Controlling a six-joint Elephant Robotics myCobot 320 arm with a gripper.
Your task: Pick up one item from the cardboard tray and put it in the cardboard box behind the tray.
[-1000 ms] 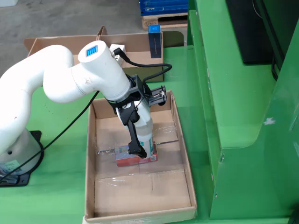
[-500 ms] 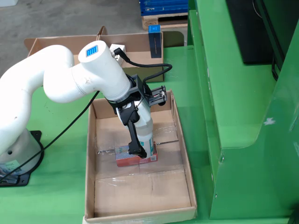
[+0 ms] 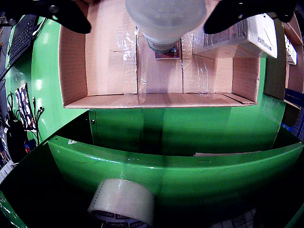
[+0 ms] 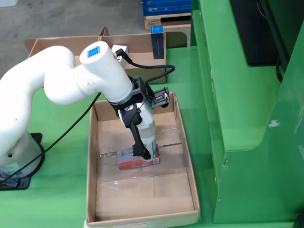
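In the gripper-mounted view, nearest the lens, a roll of clear tape [image 3: 122,203] lies by the green rim, its core printing too small to read; beyond it the cardboard tray [image 3: 156,100] holds a small red-labelled carton [image 3: 168,55], its lettering blurred, and a white printed box [image 3: 247,33] whose text I cannot make out. In the still view the end effector [image 4: 145,151] sits over that carton [image 4: 137,161] mid-tray, fingers [image 4: 137,140] flanking a white bottle; whether they are clamped or apart I cannot tell; the carton looks light, stiff and smooth-faced, best pinched across its narrow sides; farthest back stands the cardboard box [image 4: 52,43] on the bench [image 4: 57,118].
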